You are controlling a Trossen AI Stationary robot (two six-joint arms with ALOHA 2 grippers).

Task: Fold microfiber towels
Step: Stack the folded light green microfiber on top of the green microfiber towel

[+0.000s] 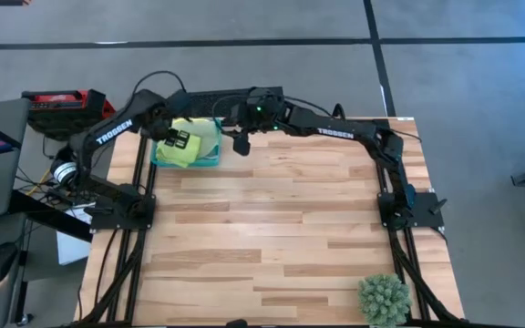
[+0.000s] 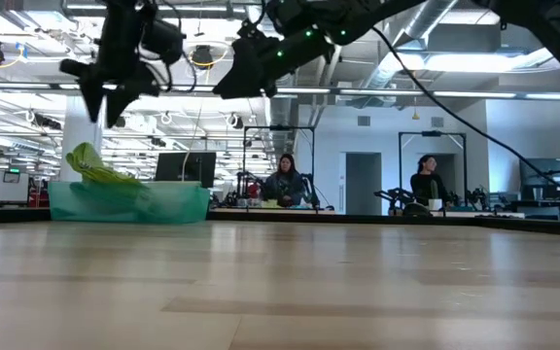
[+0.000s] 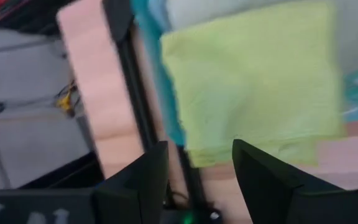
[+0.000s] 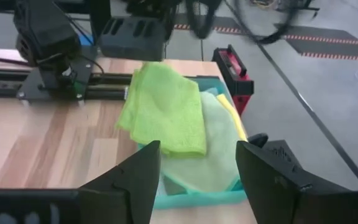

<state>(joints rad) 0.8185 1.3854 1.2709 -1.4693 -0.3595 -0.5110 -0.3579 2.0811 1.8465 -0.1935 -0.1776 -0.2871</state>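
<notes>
Several towels lie heaped in the tray (image 1: 213,160) at the counter's (image 1: 281,228) far left corner, lime towel (image 4: 166,109) topmost. Both grippers, left (image 1: 180,139) and right (image 1: 241,143), hover there, jaws spread, empty. Soft, light cloth; pinch a hanging edge.

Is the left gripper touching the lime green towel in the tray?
Apart. The low view shows the left gripper open in the air, with clear space above the lime green towel.
</notes>
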